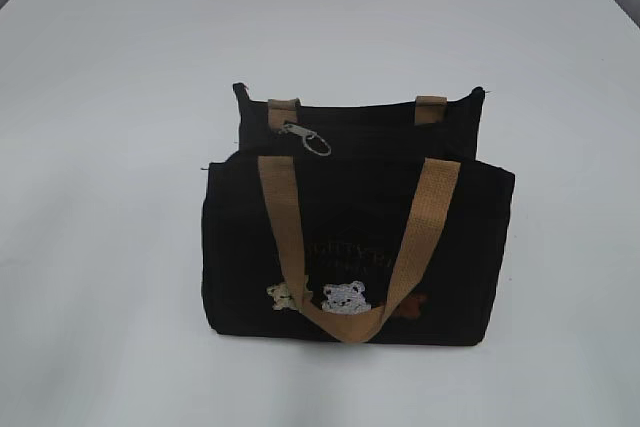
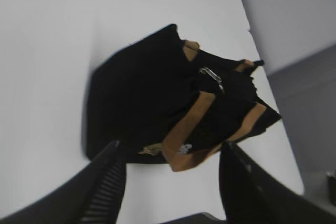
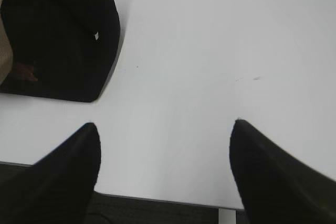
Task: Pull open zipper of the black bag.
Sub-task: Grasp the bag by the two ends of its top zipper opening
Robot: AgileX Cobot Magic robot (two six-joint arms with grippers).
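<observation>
Black bag [image 1: 355, 247], faint gold lettering [image 1: 352, 252] unreadable, silver zipper [image 1: 312, 139] pull

Black bag [image 1: 350, 247], tan webbing handles [image 1: 283, 227], silver zipper pull [image 1: 312, 139], white table [image 1: 100, 247]

1 black bag [image 1: 350, 247] (2 tan handles [image 1: 350, 247]), 3 bears [image 1: 345, 297]

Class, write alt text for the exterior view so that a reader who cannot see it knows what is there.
A small black fabric tote bag with tan webbing handles stands on a plain white table. A silver metal zipper pull with an oval ring hangs near the left of its top edge, and three small embroidered bears decorate the front. No gripper is visible.
</observation>
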